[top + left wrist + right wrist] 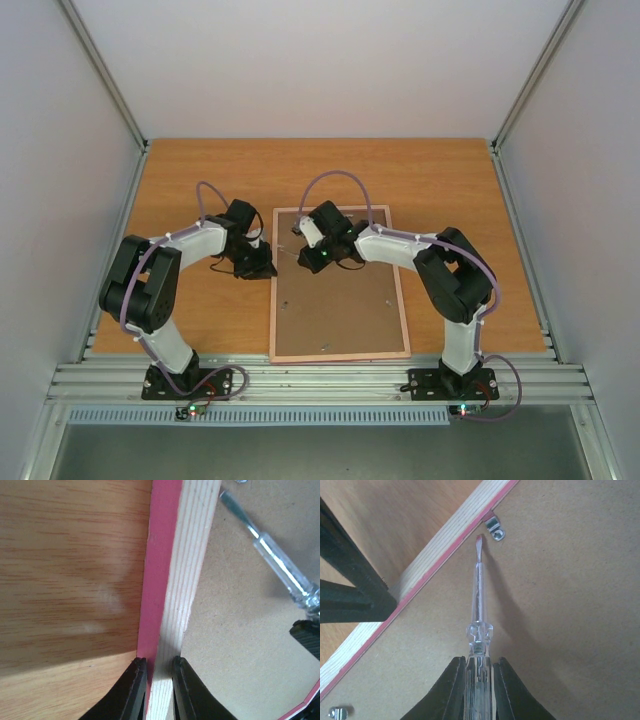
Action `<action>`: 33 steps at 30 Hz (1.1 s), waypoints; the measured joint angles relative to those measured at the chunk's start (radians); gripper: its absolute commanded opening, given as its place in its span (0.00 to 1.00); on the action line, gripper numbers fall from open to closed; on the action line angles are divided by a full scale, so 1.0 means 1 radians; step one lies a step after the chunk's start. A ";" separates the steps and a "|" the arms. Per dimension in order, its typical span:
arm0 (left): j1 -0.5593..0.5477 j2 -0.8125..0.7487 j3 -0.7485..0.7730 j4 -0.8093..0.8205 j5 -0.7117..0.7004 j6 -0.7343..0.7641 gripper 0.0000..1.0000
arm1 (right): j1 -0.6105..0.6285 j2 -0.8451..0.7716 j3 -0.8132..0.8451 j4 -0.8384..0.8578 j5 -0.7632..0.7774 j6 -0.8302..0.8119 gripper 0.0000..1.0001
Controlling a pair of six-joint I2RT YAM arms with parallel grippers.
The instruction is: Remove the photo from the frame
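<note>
The frame (340,310) lies face down on the table, its brown back board (240,630) up inside a pale wood rim (185,565) with a pink edge. The photo is hidden under the board. My left gripper (159,664) is shut on the frame's left rim, one finger on each side of it, and stands at that edge in the top view (262,268). My right gripper (479,662) is shut on a clear-handled screwdriver (478,595), held low over the board. The flat tip lies just short of a small metal clip (495,528) by the rim.
A second metal clip (337,712) sits farther along the same rim. The left gripper's black fingers (350,590) show at the left of the right wrist view. Bare wooden tabletop (200,170) surrounds the frame, with grey walls on three sides.
</note>
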 measured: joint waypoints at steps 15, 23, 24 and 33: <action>0.000 0.001 0.000 0.000 0.000 0.000 0.15 | -0.022 0.033 0.025 0.013 -0.016 0.007 0.01; 0.000 0.001 0.000 0.000 0.000 0.000 0.15 | -0.022 0.035 0.036 0.008 -0.006 0.035 0.01; 0.000 0.001 0.000 0.000 0.000 0.000 0.15 | -0.022 0.035 0.038 0.007 0.000 0.041 0.01; 0.000 0.001 0.000 0.000 -0.001 0.000 0.15 | -0.022 0.033 0.040 0.011 0.024 0.073 0.01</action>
